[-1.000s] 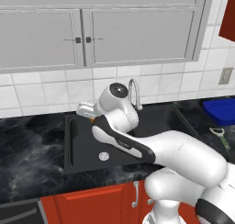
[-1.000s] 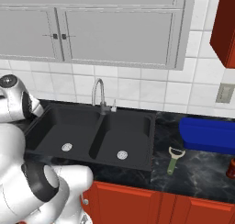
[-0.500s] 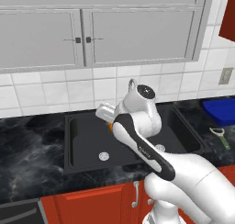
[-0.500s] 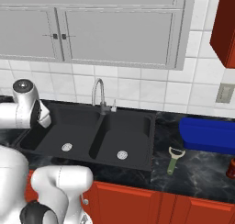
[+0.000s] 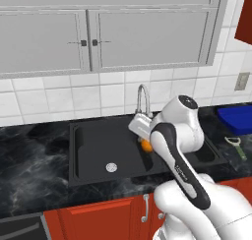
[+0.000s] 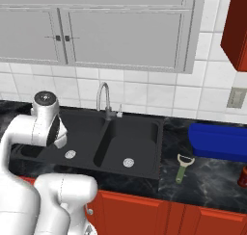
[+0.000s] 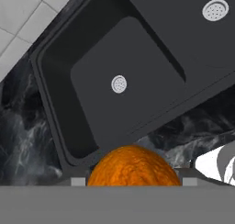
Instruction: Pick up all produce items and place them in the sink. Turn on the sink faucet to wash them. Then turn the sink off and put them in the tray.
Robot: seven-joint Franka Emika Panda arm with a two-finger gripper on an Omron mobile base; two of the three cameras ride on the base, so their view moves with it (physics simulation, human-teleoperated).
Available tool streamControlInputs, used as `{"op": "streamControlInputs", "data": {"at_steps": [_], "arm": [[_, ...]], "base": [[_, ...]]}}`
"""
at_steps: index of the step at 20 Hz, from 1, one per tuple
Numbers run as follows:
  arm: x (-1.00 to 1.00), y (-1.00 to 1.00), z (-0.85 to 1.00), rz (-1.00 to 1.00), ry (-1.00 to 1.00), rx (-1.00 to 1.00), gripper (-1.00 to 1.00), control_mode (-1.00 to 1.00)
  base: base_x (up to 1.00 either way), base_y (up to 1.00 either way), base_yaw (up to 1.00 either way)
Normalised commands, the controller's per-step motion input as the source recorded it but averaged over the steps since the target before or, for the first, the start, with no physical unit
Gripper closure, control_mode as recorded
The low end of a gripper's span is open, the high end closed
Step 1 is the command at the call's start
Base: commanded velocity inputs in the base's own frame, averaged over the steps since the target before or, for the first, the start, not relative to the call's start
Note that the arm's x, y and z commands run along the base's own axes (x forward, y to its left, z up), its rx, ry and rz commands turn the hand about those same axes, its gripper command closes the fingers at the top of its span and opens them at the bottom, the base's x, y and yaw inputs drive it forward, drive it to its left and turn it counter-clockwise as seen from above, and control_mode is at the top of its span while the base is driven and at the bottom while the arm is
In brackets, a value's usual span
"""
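Arm swung rightward, hand holding orange fruit above sink, no writing legible

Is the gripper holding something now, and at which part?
Yes: the orange fruit sits between the gripper fingers, held at its sides, above the sink.

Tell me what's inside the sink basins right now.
Both basins of the sink show just a silver drain each. The orange fruit sits in the gripper, above them. The arm covers part.
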Motion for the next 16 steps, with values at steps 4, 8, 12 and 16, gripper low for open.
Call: {"op": "streamControlInputs", "data": {"at_steps": [4,8,12,16], "arm": [[-0.37,-0.75,-0.08,-0.1,0.12,0.06,1.0,-1.0],[-0.36,-0.84,-0.14,-0.13,0.09,0.07,1.0,-1.0],[-0.34,-0.92,-0.13,-0.15,0.08,0.09,1.0,-1.0],[-0.19,-0.92,-0.12,-0.15,0.06,0.15,1.0,-1.0]], "base": [[0.0,0.0,0.0],[0.0,0.0,0.0],[0.0,0.0,0.0],[0.0,0.0,0.0]]}}
